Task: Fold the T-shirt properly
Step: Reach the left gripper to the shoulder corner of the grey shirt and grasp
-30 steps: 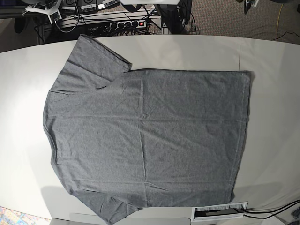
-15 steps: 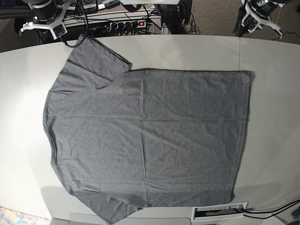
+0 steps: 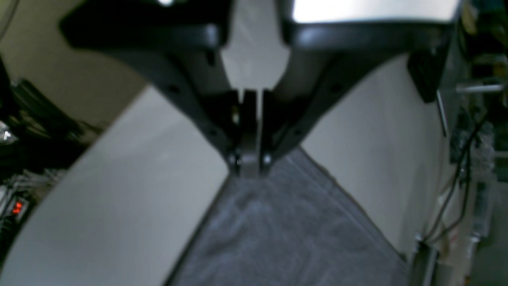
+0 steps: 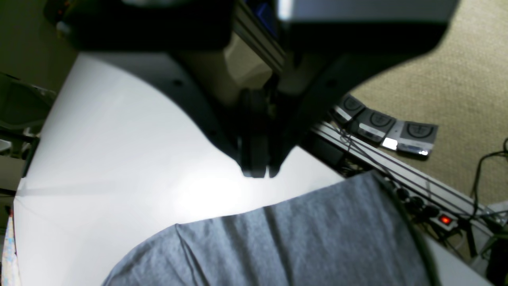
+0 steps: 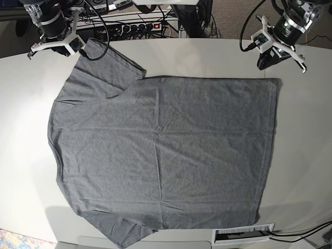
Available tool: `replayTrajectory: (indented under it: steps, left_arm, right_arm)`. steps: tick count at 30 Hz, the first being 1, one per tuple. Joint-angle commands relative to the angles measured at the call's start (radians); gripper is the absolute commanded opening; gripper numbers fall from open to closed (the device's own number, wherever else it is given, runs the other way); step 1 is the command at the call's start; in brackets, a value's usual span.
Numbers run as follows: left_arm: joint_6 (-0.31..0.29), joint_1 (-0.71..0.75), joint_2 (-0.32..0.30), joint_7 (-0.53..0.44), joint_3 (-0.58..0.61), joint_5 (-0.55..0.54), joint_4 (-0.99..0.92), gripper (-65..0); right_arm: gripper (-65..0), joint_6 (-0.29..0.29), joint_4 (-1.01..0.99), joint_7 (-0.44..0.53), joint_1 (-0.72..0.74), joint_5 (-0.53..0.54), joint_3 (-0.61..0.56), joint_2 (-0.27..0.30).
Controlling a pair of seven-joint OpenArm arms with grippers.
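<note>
The T-shirt (image 5: pixel 161 155) is soft, matt heather-grey knit cloth with faint creases, lying on a smooth, slightly sheeny off-white tabletop (image 5: pixel 301 145), while both claws look like matt black plastic.

- Left arm (image 5: pixel 287 23): black cylindrical wrist segment with a pale ring around it, ending in a white bracket with splayed prongs.
- Black cable loops from the left wrist up out of frame.
- Right arm (image 5: pixel 52 23): same build, black wrist, pale band, white angular bracket below.
- A black cable curls beside the right wrist.
- Left gripper (image 3: pixel 249 167): two matte black fingers (image 3: pixel 190 107) tapering in a V from a broad black body; small screw holes along each finger and bright screw heads near the tips; a silvery-white housing above.
- Right gripper (image 4: pixel 258 169): black fingers (image 4: pixel 206 115) of the same tapering shape, a screw hole on one, a pale housing above.
</note>
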Motion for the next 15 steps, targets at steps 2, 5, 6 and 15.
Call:
replayTrajectory:
  steps: [2,5,6,15]
  left_arm:
    - [0.05,-0.056,-0.028,-0.039,0.041,0.039,-0.062,-65.0]
    - [0.083,-0.159,-0.051,-0.042,0.129,0.12,-0.174,-65.0]
    - [0.083,-0.192,-0.06,-0.042,0.156,0.143,-0.205,-65.0]
    - [0.082,-0.362,-0.178,-0.042,0.364,0.202,-0.32,-45.3]
  right_arm:
    - [-64.1,-0.006,0.016,0.006,-0.003,-0.003,0.008,0.008]
    - [-62.8,-0.006,0.016,0.0,-0.003,-0.003,0.008,0.008]
    - [-62.8,-0.006,0.016,-0.001,-0.004,-0.003,0.008,0.008]
    - [-46.3,-0.006,0.016,0.0,-0.003,-0.003,0.008,0.008]
